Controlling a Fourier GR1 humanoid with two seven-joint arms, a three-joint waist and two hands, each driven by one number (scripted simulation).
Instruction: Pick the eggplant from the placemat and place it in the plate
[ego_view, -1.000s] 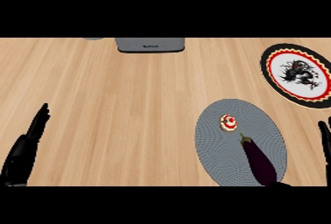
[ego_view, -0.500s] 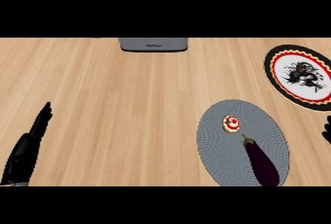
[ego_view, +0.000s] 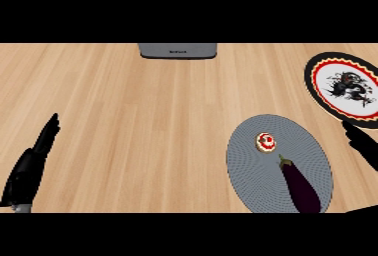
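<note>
A dark purple eggplant (ego_view: 299, 184) lies on the grey round placemat (ego_view: 247, 165) at the lower right, its green stem pointing up-left. The plate (ego_view: 319, 75), white with a dark drawing and a red, black and yellow rim, sits at the far right edge, partly cut off. My right hand (ego_view: 362, 143) shows at the right edge between the plate and the placemat, fingers straight, apart from the eggplant. At the lower left my left hand (ego_view: 33, 165) rests open, fingers pointing up.
A small round red-and-white item (ego_view: 266, 141) sits on the placemat above the eggplant's stem. A grey appliance (ego_view: 178, 50) stands at the counter's far edge, top centre. Bare wooden counter (ego_view: 140, 125) spreads between my two hands.
My right hand has risen further into view at the right edge, toward the placemat. The view has shifted slightly, so the placemat and plate sit a little further right and lower.
</note>
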